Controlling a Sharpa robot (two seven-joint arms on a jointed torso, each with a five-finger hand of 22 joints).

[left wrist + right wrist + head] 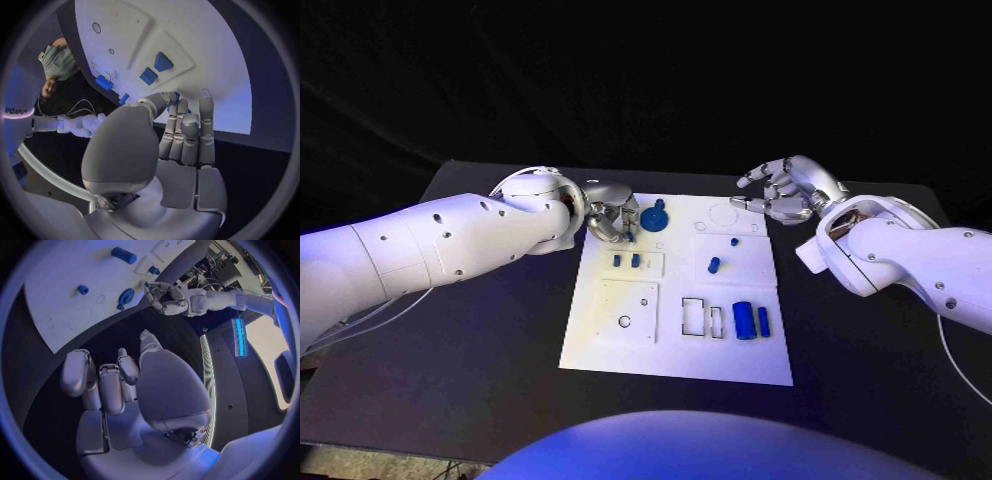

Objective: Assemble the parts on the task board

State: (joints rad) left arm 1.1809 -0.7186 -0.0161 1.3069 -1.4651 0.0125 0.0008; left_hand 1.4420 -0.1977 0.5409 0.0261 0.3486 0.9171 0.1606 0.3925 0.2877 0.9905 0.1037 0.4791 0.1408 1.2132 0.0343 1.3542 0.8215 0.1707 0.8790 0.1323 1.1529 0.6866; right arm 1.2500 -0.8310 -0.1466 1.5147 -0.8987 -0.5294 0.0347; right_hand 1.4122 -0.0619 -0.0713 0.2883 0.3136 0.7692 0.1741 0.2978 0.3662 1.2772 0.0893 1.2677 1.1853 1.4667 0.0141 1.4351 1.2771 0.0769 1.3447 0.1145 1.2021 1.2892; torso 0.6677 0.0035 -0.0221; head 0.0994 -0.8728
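1. I see the left hand (606, 215) at the far left corner of the task board (678, 360), its fingers curled beside the round blue part (653, 219). I cannot tell whether they touch or hold it.
2. Risk: if the fingers close off-centre, I expect the round part to tilt or slide out of its seat.
3. The right hand (783, 190) hovers beyond the board's far right corner, fingers loosely curled and apart, holding nothing.
4. Risk: both hands work the far edge; a reach across could bump the board.
5. Count, head view: one round part; two small blocks (626, 260); two pegs; two long pieces (751, 320) near the right edge.
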